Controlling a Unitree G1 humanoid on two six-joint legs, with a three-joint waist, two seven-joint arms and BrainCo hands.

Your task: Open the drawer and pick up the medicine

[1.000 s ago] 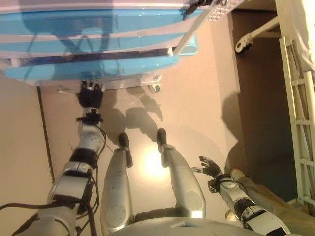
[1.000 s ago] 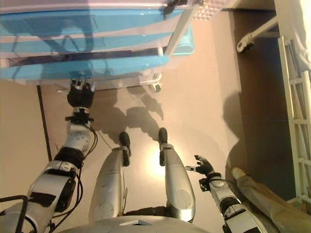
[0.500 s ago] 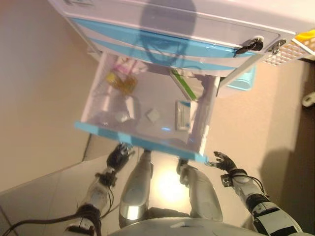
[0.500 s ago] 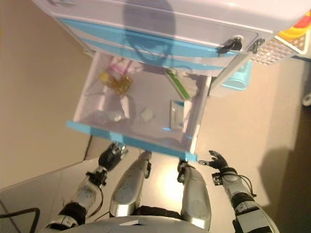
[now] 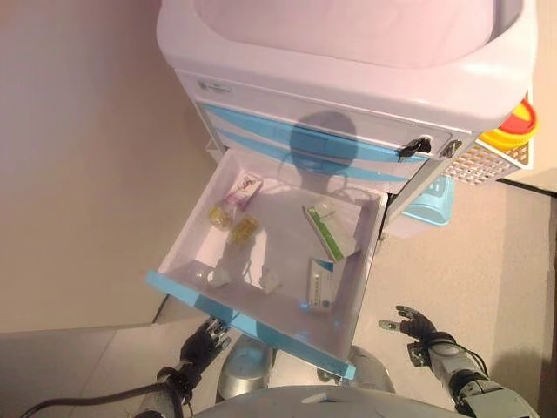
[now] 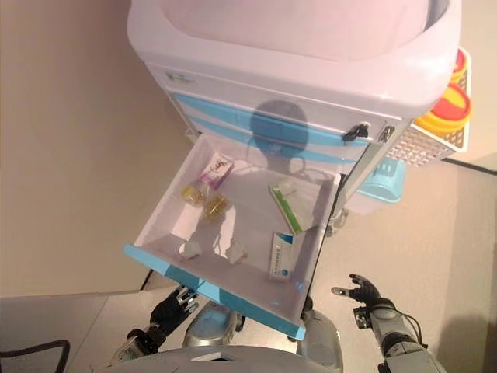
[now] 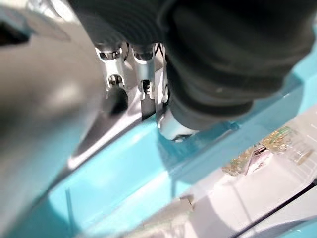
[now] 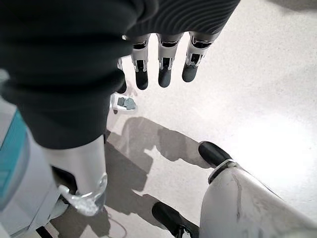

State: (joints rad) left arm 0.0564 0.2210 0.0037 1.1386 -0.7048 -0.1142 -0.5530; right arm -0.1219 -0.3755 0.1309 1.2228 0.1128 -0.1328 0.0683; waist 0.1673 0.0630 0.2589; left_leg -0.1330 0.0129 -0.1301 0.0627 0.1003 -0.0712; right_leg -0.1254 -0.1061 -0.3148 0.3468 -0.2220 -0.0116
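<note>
- While pulled far out of the white cart point(image 5: 365, 78), drawer point(image 5: 270, 252) stood open, blue front point(image 5: 248, 320) nearest the robot.
- Lying inside: pink-and-white medicine box point(image 5: 242, 189) at the back corner, amber vials point(image 5: 233, 223) just beside it, green-edged box point(image 5: 329, 233) tilted toward the other side, white-and-blue box point(image 5: 322, 284) near the front, two small white pieces point(image 5: 244, 279) by the front wall.
- Left hand point(image 5: 204, 340) sat under the drawer front, fingers point(image 7: 143, 79) at the blue edge; curled round it or not, cannot tell.
- Right hand point(image 5: 416, 325) hung over the floor point(image 8: 257, 99), well apart from the drawer, fingers point(image 8: 163, 64) relaxed and straight, holding nothing.
- Yellow container point(image 5: 509, 131) perched in a white mesh basket point(image 5: 492, 165) on the cart's side.
</note>
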